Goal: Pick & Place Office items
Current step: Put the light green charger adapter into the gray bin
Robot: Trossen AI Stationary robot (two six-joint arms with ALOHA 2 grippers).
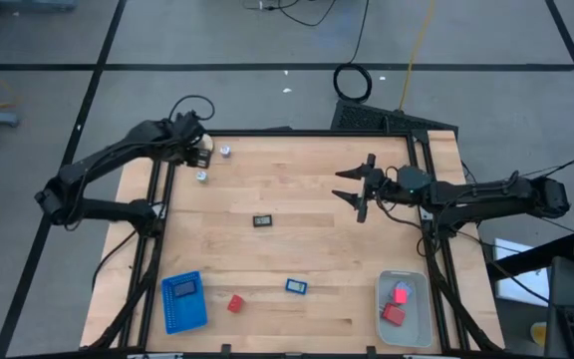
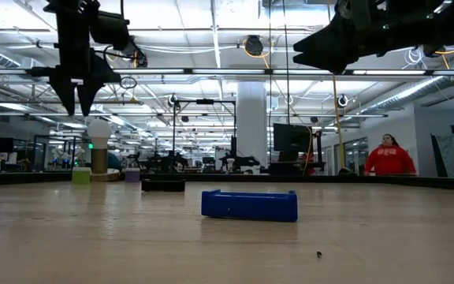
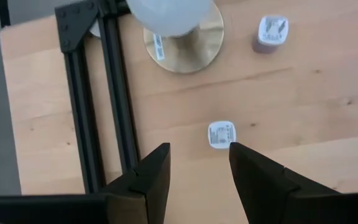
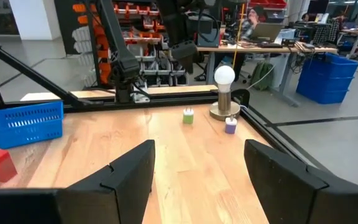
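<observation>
Left claw (image 3: 197,168) open, hovering beside small whitish piece (image 3: 221,135), not touching

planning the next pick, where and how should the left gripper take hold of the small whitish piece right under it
Grip the small whitish piece across its two opposite side faces, coming straight down from above. It lies flat on the wooden table, clear of the frame rail, and the open left gripper hangs just beside it.

My left gripper (image 3: 197,171) hangs raised at far-left corner, fingers spread. My right gripper (image 1: 357,185) raised mid-right, fingers apart.
</observation>
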